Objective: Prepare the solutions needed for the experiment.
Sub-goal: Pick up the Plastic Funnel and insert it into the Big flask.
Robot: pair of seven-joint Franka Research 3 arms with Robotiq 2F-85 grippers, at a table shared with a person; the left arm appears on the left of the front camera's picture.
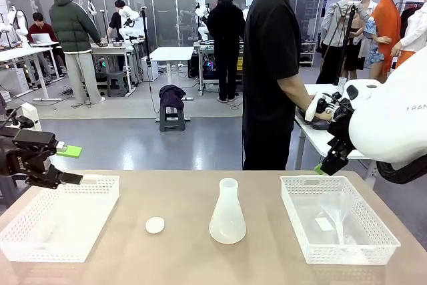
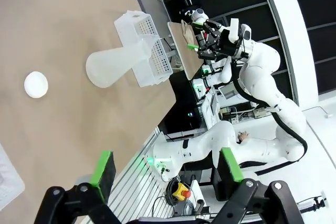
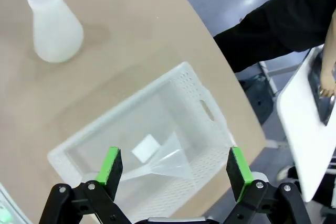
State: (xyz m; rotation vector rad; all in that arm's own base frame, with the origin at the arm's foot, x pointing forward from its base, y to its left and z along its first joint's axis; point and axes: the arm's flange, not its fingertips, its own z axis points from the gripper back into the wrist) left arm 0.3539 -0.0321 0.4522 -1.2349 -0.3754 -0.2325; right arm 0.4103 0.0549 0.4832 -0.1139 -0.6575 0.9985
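The left claw (image 1: pixel 72 165) hangs above the far left corner of a white mesh basket (image 1: pixel 100 199), its fingers spread wide with nothing between them. To the right of that basket a small white cap (image 1: pixel 155 225) lies flat on the table (image 1: pixel 180 258), apart from everything else. Next comes the flask (image 1: pixel 227 215) at mid-table, upright on its wide base, long axis vertical, open neck pointing straight up. What it holds cannot be told through the frosted wall. Behind it, at the far side, a person in a black shirt (image 1: pixel 270 65) stands facing right. Further right a second basket (image 1: pixel 313 248) holds a clear funnel (image 1: pixel 337 215) lying on its side and a small white square. The right claw (image 1: pixel 325 167) hovers over this basket's far rim, also spread open and empty.
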